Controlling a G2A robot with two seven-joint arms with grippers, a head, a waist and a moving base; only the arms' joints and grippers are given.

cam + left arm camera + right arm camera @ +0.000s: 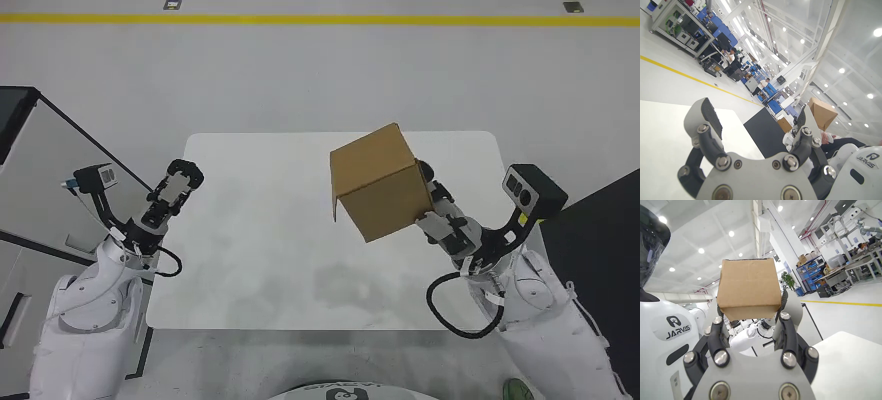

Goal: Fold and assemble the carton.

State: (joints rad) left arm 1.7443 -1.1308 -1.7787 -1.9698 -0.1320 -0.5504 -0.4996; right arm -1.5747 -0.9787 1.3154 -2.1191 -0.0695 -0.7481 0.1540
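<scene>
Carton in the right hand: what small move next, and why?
Probably lower the carton toward the table's middle. The right hand holds it tilted in the air over the table's right side, while the left hand, open and empty, sits at the left edge, apart from it.

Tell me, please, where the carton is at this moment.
In the top view the carton is on the robot's right side, held tilted above the white table between the jaws of the right gripper.
</scene>
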